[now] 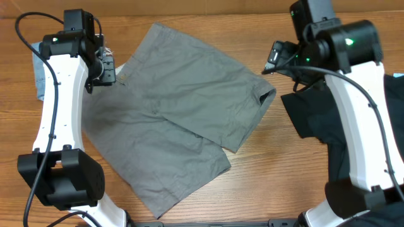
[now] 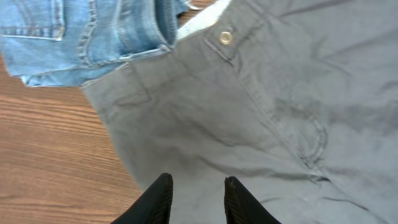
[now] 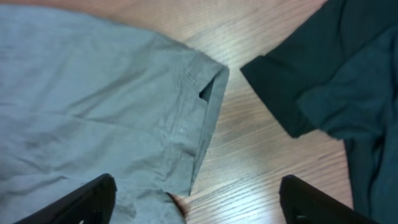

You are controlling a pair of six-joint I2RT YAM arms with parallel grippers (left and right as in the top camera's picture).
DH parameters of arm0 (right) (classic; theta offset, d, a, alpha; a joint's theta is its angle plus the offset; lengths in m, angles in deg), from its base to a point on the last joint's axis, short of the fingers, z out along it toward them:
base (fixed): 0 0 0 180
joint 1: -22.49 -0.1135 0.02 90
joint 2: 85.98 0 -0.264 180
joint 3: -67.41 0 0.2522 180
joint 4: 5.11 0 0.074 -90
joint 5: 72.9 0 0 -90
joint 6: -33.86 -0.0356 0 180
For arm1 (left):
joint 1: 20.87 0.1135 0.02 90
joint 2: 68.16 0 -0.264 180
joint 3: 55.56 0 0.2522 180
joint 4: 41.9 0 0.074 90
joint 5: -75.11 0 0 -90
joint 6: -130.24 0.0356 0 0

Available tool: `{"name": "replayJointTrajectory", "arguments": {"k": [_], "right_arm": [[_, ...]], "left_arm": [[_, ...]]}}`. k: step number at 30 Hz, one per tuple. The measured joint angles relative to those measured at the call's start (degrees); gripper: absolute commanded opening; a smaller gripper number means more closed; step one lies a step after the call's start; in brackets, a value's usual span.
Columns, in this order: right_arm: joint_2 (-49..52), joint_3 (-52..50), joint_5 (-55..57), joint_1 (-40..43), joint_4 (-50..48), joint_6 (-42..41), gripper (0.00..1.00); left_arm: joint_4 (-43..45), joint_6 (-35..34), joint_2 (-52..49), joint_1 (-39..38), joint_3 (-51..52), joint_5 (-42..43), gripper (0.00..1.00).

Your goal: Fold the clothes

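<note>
Spread flat on the table (image 1: 284, 183), grey-khaki shorts (image 1: 183, 120), waistband touching the denim shorts (image 2: 93, 31), leg hem near the black T-shirt (image 3: 336, 62); left pincer (image 2: 198, 180) parted and empty above the waistband side, right pincer (image 3: 198, 183) wide apart over the hem.

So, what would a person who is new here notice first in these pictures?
The grey-khaki shorts lie spread out across the middle of the wooden table. The left gripper hangs open near their waistband, the right gripper open near a leg hem. Blue denim shorts lie at the far left, a black T-shirt at the right.
</note>
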State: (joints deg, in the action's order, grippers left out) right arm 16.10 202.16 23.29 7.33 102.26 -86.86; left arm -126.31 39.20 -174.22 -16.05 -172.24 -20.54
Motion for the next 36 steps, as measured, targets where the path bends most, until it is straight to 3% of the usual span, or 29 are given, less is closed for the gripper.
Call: {"name": "replayJointTrajectory", "arguments": {"k": [7, 9, 13, 19, 28, 29, 30, 33, 34, 36], "right_arm": [[5.4, -14.5, -3.0, 0.2, -13.1, 2.4, 0.80], [7.2, -19.5, -4.2, 0.2, -18.1, 3.4, 0.74], [10.6, -26.3, -4.5, 0.5, -27.8, 4.2, 0.71], [14.9, -29.1, -5.3, 3.8, -35.1, 3.1, 0.65], [17.6, -29.7, -13.8, 6.5, -39.5, 2.8, 0.64], [17.6, -29.9, -14.3, 6.5, -40.4, 2.8, 0.60], [17.6, -30.2, -14.8, 6.4, -41.3, 2.8, 0.50], [17.6, -31.7, -15.4, 6.2, -42.8, 2.1, 0.08], [17.6, -32.1, -15.5, 6.2, -43.0, 1.8, 0.04], [17.6, -32.5, -15.7, 6.3, -44.0, 1.8, 0.04]], "left_arm": [[-1.4, 0.8, 2.0, -1.1, 0.0, 1.6, 0.42], [-1.8, 1.0, 4.3, -1.1, 0.1, 1.9, 0.45], [-2.7, 1.2, 9.6, -1.1, 0.1, 2.0, 0.48], [-4.8, 1.2, 14.8, -1.1, 0.1, 2.0, 0.50], [-6.4, 1.2, 14.9, -1.1, 0.1, 2.0, 0.50], [-6.4, 1.2, 14.9, -1.1, 0.1, 2.0, 0.50], [-6.5, 1.2, 14.9, -1.1, 0.1, 2.0, 0.50], [-6.5, 1.2, 14.9, -1.1, 0.1, 2.0, 0.50], [-6.6, 1.2, 14.9, -1.1, 0.1, 2.0, 0.50], [-6.5, 1.2, 14.9, -1.1, 0.1, 2.0, 0.51]]}}
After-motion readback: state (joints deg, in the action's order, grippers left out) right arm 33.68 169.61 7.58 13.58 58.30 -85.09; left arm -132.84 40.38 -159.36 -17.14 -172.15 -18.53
